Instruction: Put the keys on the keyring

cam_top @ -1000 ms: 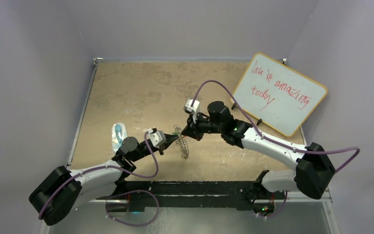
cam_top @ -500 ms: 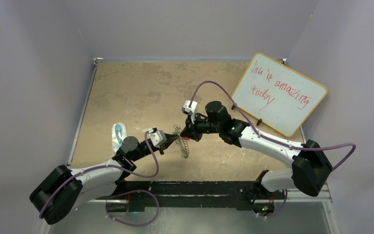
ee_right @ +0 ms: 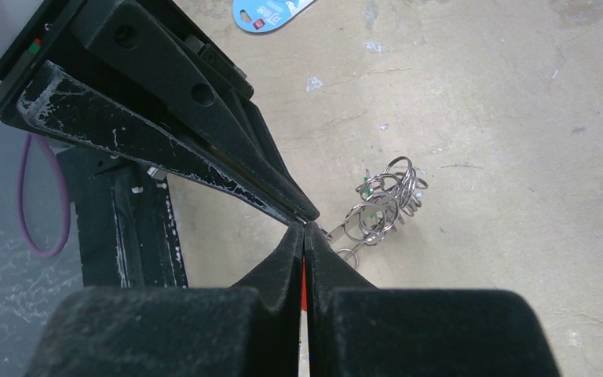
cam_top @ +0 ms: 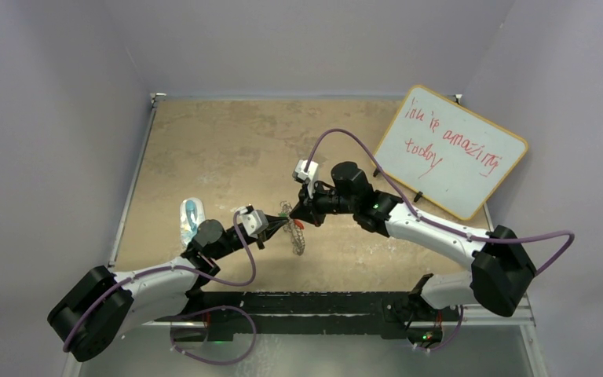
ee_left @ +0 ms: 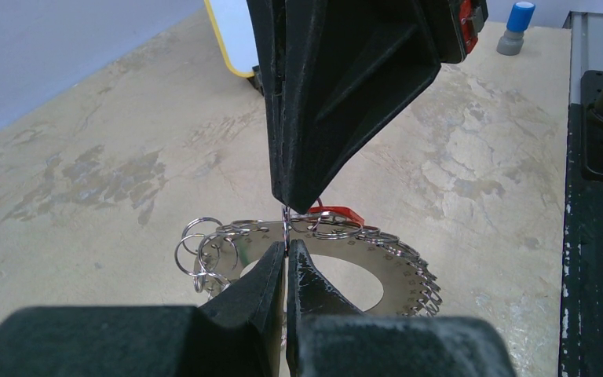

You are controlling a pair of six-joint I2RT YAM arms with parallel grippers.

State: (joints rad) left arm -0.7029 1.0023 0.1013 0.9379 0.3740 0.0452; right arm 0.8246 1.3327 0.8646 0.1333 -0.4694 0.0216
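The keyring (cam_top: 297,238) is a flat silvery ring with a fringe of small loops, held tilted above the table. In the left wrist view my left gripper (ee_left: 286,250) is shut on one small loop at the rim of the keyring (ee_left: 396,271). My right gripper (ee_right: 304,229) is shut, tip to tip against the left one, and a red sliver shows between its fingers. The red key head (ee_left: 336,213) sits at the rim just behind the right fingertips (ee_left: 302,184). A green key head (ee_right: 367,188) hangs among the loops (ee_right: 389,200). The grippers meet at mid-table (cam_top: 290,221).
A whiteboard (cam_top: 451,149) with red writing leans at the back right. A clear bluish plastic object (cam_top: 191,218) lies at the left beside the left arm. A blue-capped marker (ee_left: 516,27) stands far off in the left wrist view.
My right gripper has shifted slightly left toward the left gripper. The red key head now shows at its tip over the ring. The left arm has not moved.
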